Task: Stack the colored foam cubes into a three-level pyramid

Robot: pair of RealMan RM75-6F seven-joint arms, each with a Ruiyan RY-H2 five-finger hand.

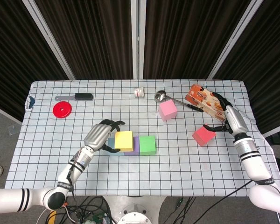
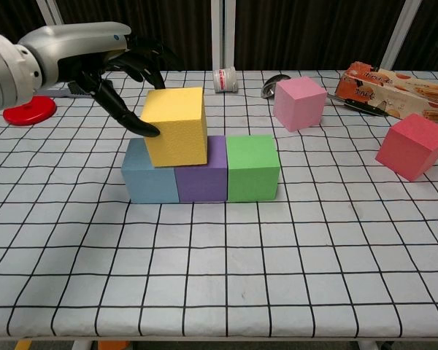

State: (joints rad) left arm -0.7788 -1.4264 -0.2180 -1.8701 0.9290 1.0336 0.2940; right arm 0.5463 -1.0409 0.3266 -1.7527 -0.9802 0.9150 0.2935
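**What's sitting on the counter**

So the counter (image 2: 226, 292) has a white cloth with a black grid over it. Near the middle there's a row of three cubes touching side to side: blue cube (image 2: 147, 179), purple cube (image 2: 203, 177), green cube (image 2: 253, 168). A pink cube (image 2: 299, 103) sits further back, and a red cube (image 2: 414, 146) is off toward the right edge, tilted. Along the back: red disc (image 1: 62, 109), a black-handled tool (image 1: 75, 97), a small white roll (image 1: 139, 92), a metal ladle (image 1: 164, 97) and a snack box (image 2: 394, 89).
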